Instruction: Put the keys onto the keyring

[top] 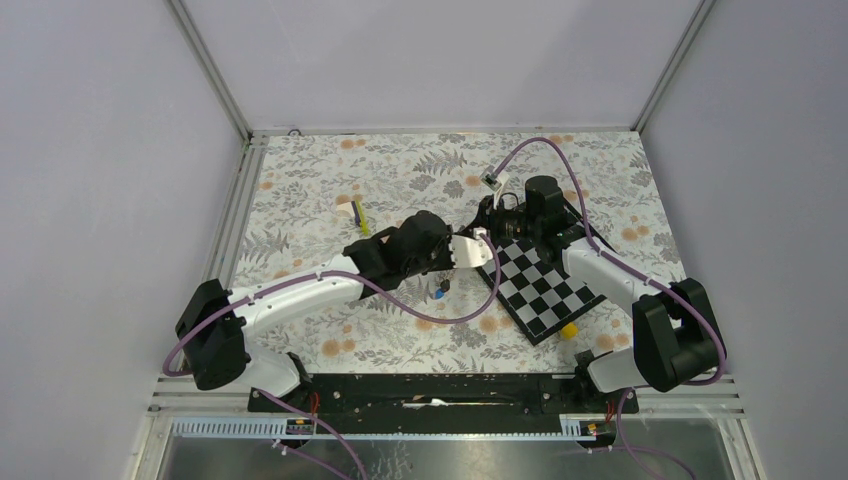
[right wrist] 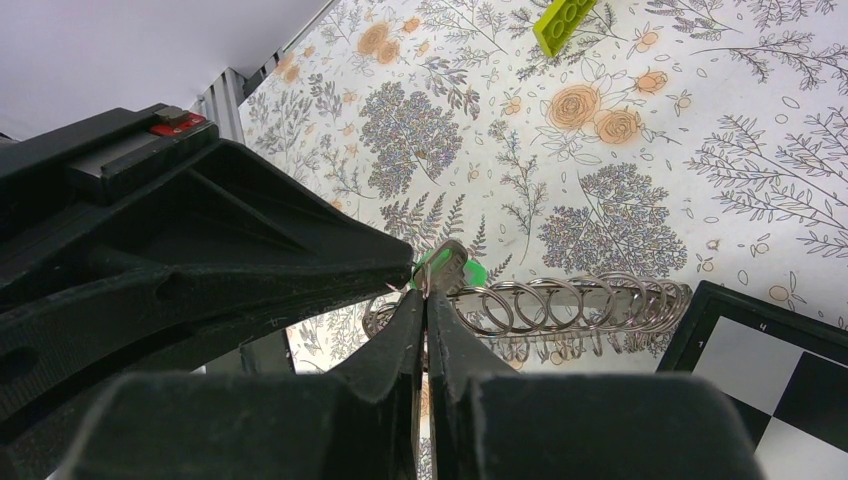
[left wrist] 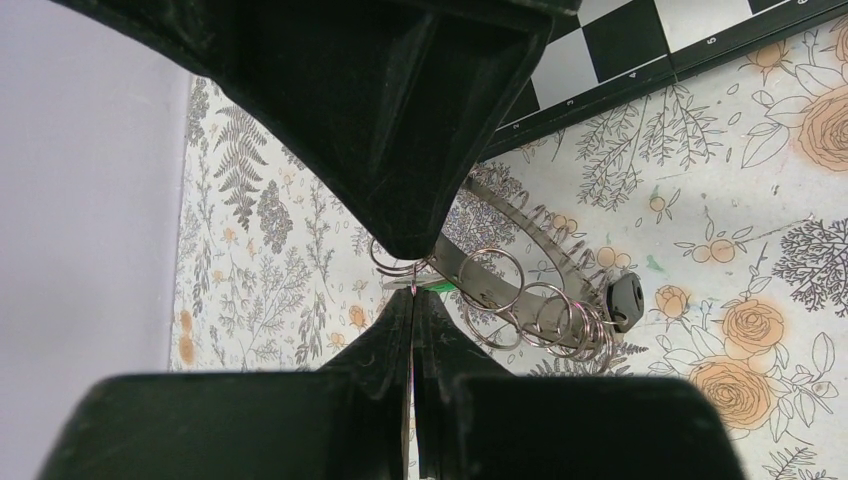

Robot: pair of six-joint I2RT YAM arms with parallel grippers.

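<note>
My two grippers meet tip to tip above the table's middle. The left gripper is shut, pinching a thin ring at the green key. The right gripper is shut on the end of the keyring, a silver strip strung with many rings. The strip hangs between the grippers, and the green key sits right at the tips. A black key hangs at the keyring's far end. The blue key hangs with the black key below the left gripper. The right gripper is beside it.
A black-and-white checkerboard lies under the right arm, with a small yellow block at its near corner. A yellow-green stick lies on the floral cloth at the back left and also shows in the right wrist view.
</note>
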